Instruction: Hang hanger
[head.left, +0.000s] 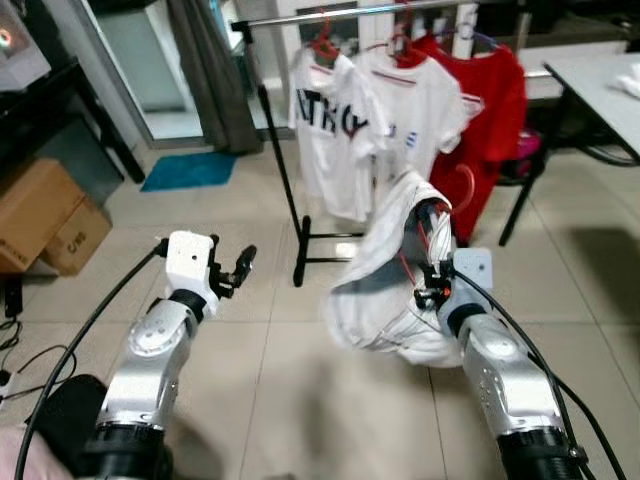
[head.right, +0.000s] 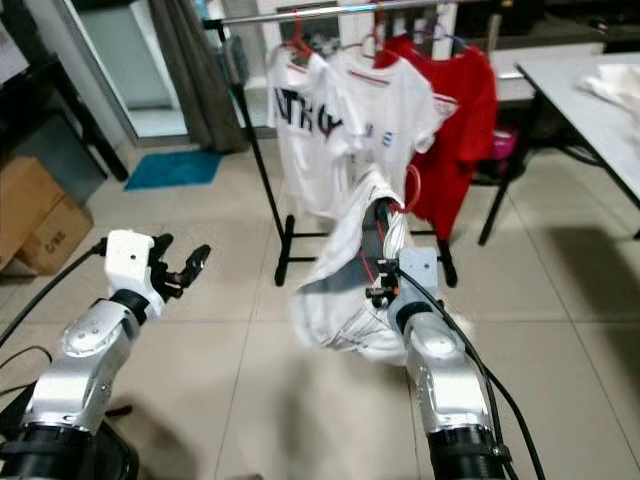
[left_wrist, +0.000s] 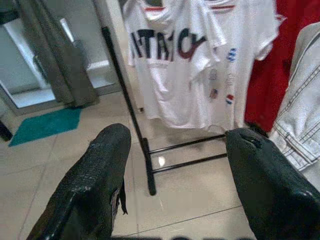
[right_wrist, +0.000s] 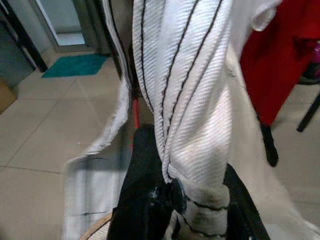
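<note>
The right gripper (head.left: 432, 262) was clamped on a white ribbed garment with thin dark stripes (head.left: 385, 275), carried on a red wire hanger (head.left: 464, 188) whose hook stood up just above the bunched cloth. The load was held in front of the robot, near the black metal clothes rail (head.left: 330, 15), below it and not yet on it. In the right wrist view the cloth (right_wrist: 190, 100) was pinched between the black fingers (right_wrist: 145, 200); whether the pinch also caught the hanger's neck could not be told.

The left gripper (head.left: 238, 270) hung free to the left, fingers spread and holding nothing.

On the rail hung a white printed T-shirt (head.left: 335, 130), a second white T-shirt (head.left: 425, 115) and a red shirt (head.left: 495, 110), each on its own hanger.

Assessment: the garment appeared soft, light and limp, and likely to sag and swing. The hanger looked thin, stiff and liable to twist inside the fabric. Hold is best kept at the neck just under the hook, so the hook stays upright.
</note>
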